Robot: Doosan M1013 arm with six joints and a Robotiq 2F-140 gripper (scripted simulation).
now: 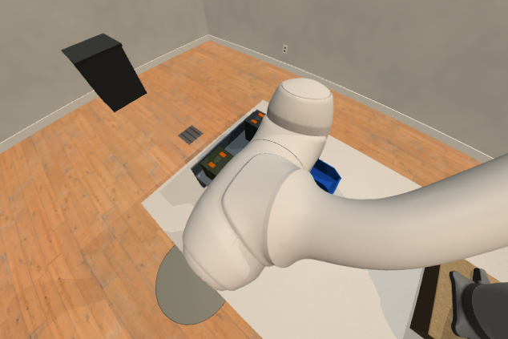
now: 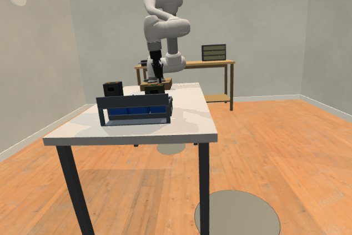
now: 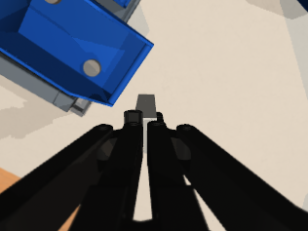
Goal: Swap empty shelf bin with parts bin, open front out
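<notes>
Gripper (image 3: 144,118) fingers are clenched tight with only a thin slit between them, and nothing is visibly caught there. In the wrist view they point down at the pale table (image 3: 229,72), just off the corner of a blue open bin (image 3: 73,43). That bin holds two round grey parts (image 3: 91,67) and rests on the grey shelf (image 3: 73,103), whose edge shows beneath it. The fingertips are near the bin's corner but apart from it.

From the top view, the big white arm (image 1: 287,203) covers most of the shelf. A second blue bin (image 1: 326,177) stands on the table beside the arm, away from the shelf; its contents cannot be made out. Two dark boxes with orange marks (image 1: 215,160) sit on the shelf's top board.

In the exterior view the shelf is seen from its back, with blue bins (image 2: 136,110) showing through under the top board, and the gripper hangs low just behind it.
</notes>
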